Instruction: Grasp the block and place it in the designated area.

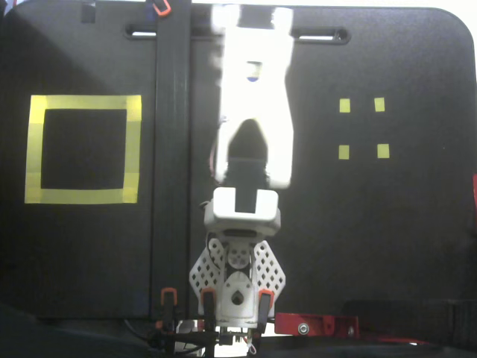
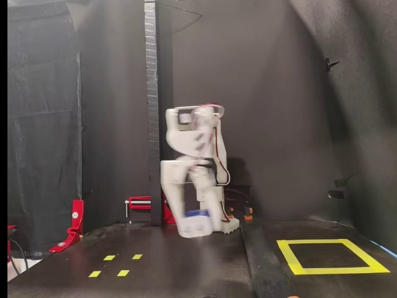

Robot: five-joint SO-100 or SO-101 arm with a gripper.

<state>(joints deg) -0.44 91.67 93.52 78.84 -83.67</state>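
Seen from the front, the dark blue block [image 2: 198, 213] hangs a little above the black table, held between the white fingers of my gripper [image 2: 195, 228], which is shut on it. The arm is motion-blurred and stands in front of its own base. From above, the arm points straight away from the base, with the gripper [image 1: 250, 16] near the table's far edge; the arm covers the block there. The designated area, a yellow tape frame [image 1: 82, 102], lies at the left in the view from above and at the right [image 2: 338, 270] in the front view, well apart from the gripper.
Four small yellow markers [image 1: 363, 127] lie on the side opposite the frame, also seen low at the left [image 2: 116, 264]. A black post [image 1: 171, 149] rises on the side of the arm away from the frame. Red clamps [image 2: 74, 220] sit at the table edge.
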